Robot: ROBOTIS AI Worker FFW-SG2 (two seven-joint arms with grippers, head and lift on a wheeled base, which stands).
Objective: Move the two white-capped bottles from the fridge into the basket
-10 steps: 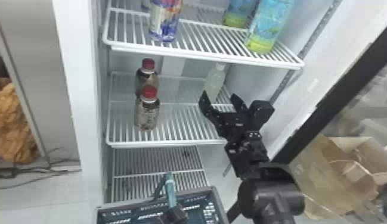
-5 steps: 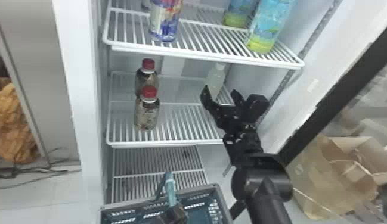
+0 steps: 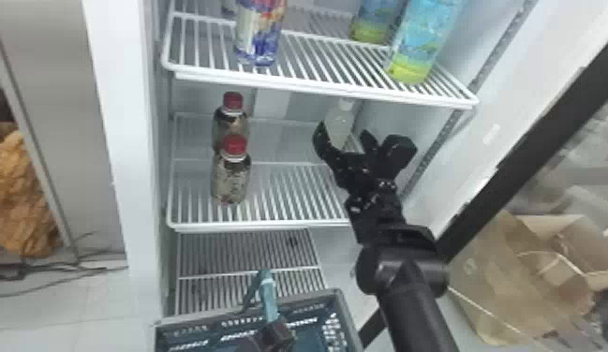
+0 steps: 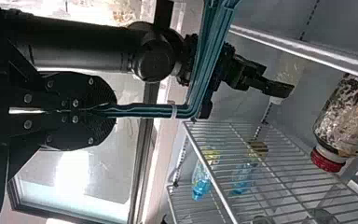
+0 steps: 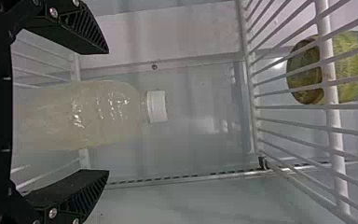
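Nearest you, the basket [image 3: 349, 323] sits low in front of the fridge, its teal handle [image 3: 269, 299] rising above the rim. Your left gripper [image 3: 272, 334] is closed on that handle. Beyond, your right gripper [image 3: 343, 127] is spread open at the middle shelf [image 3: 270, 226], with a white-capped bottle [image 5: 84, 114] upright between its fingers, touching neither. Left of it, two red-capped bottles [image 3: 230, 180] stand one behind the other. Above, blue bottles [image 3: 424, 37] stand on the upper shelf [image 3: 316, 90].
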